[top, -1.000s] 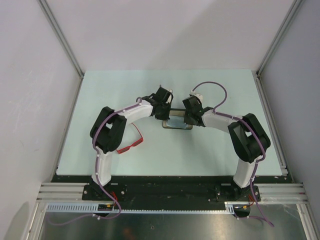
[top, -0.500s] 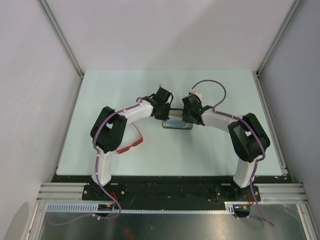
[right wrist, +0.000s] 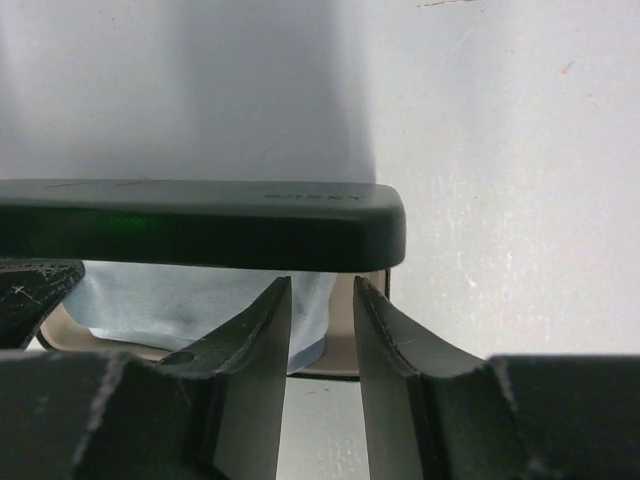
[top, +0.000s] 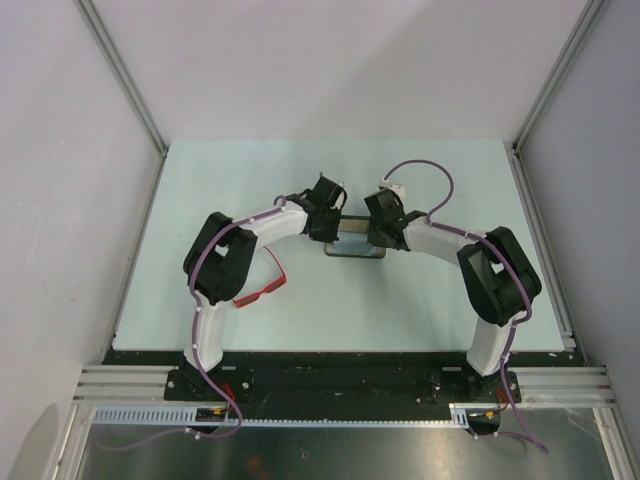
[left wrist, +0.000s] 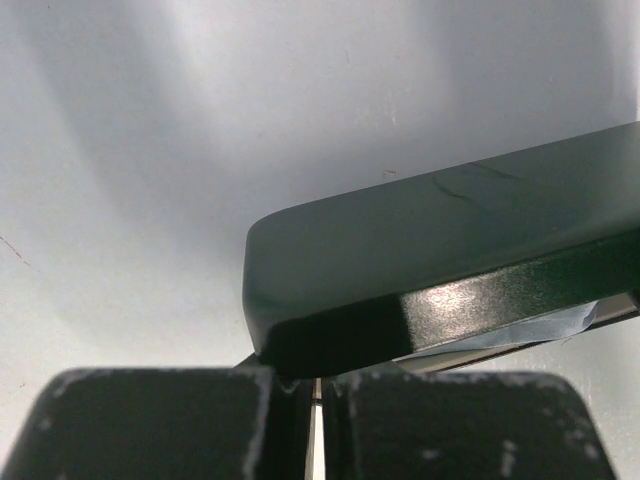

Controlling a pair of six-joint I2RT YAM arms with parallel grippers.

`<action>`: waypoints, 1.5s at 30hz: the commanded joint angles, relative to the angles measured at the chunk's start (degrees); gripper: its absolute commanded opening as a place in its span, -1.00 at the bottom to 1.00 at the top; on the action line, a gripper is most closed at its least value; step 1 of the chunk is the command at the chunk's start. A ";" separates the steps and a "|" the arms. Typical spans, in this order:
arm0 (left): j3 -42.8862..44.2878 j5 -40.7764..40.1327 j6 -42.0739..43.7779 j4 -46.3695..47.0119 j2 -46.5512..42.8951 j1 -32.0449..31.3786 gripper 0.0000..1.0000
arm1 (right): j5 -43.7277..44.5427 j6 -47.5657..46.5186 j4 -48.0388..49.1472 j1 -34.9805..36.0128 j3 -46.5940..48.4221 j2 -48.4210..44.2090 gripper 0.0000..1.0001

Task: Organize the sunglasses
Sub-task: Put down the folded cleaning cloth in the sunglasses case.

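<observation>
The red sunglasses (top: 262, 291) lie on the table by the left arm's elbow, partly under it. A black case (top: 355, 246) sits mid-table with its lid (right wrist: 200, 222) raised. Inside lies a pale blue cloth (right wrist: 170, 300). My left gripper (left wrist: 315, 378) is shut at the case's left end, its tips right under the lid's corner (left wrist: 300, 340); whether it pinches the rim I cannot tell. My right gripper (right wrist: 322, 285) stands open at the case's right end, tips just below the lid edge, with nothing between the fingers. From above, both grippers (top: 333, 222) (top: 377, 232) flank the case.
The pale green table (top: 440, 300) is walled by white panels with metal rails on the left, right and back. A purple cable (top: 425, 170) loops above the right wrist. The arm bases stand at the near edge.
The right gripper's jaws have parted from shut to open. Both arms have stayed at the case, and the sunglasses have not moved.
</observation>
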 commanded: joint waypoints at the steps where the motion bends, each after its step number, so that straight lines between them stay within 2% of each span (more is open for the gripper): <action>1: 0.07 -0.90 1.19 0.27 -0.30 0.20 -0.99 | 3.41 0.00 -0.81 0.59 2.14 -3.87 -0.26; 3: 0.07 -0.90 0.93 0.28 -0.56 0.20 -0.93 | 3.15 0.08 -0.72 0.60 2.14 -4.22 -0.23; 7: -0.46 -0.72 0.58 0.19 -1.18 0.20 -0.64 | 2.71 -0.27 -0.46 1.73 2.14 -4.05 -0.21; 10: -0.90 -0.63 0.31 0.27 -2.23 0.20 -0.51 | 2.62 -0.09 -0.37 2.26 2.14 -3.96 -0.21; 13: -1.42 -0.90 0.05 0.28 -3.37 0.11 -0.46 | 2.18 0.17 -0.19 2.44 2.14 -3.96 -0.21; 19: -1.86 -1.25 -0.39 0.45 -5.39 0.11 -0.46 | 0.42 0.17 0.60 2.79 2.14 -3.26 -0.28; 22: -1.86 -1.16 -0.48 0.19 -5.92 -0.07 -0.43 | -0.81 0.26 1.12 2.62 2.14 -2.64 -0.44; 29: -2.30 -1.07 -0.65 0.28 -6.98 -0.24 -0.41 | -2.30 0.26 2.09 3.23 2.14 -0.54 -0.59; 39: -2.57 2.97 -1.09 0.63 -6.54 -1.12 -0.72 | -3.18 0.70 0.95 3.58 2.14 1.58 -0.76; 45: -2.13 4.46 -1.18 1.59 -5.75 -1.82 -0.73 | -3.27 0.79 0.25 3.58 2.14 2.37 -0.78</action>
